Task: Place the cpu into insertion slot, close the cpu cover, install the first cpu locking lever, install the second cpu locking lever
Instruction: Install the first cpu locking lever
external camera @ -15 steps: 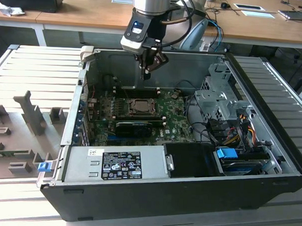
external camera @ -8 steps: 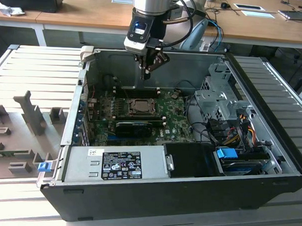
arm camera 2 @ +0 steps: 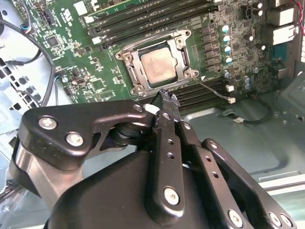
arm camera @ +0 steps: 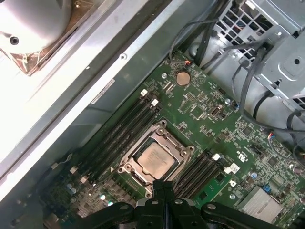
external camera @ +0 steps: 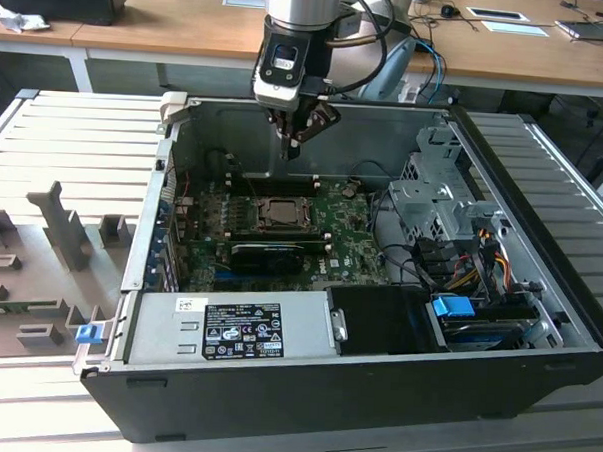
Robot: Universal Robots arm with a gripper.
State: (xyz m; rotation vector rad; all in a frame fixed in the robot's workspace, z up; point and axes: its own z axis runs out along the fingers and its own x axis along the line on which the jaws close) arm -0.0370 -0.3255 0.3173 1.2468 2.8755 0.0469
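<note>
Tool (arm camera 2: pixel 167 98) pinched closed and empty, arm vertical, hovering above cpu (arm camera 2: pixel 158 66) seated in insertion slot (arm camera 2: pixel 133 71)

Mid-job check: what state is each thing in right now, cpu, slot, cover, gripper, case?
cpu: seated flat in the slot.
insertion slot: filled by the cpu.
cpu cover: down, framing the cpu.
gripper: shut, holding nothing, above the board beside the slot.
computer case: open, side panel off.

Silver cylindrical arm (external camera: pixel 301 4), black wrist block (external camera: pixel 270 84) (pale label (external camera: pixel 285 57)), matte black linked jaws — silver screw heads (arm camera 2: pixel 170 194)
</note>
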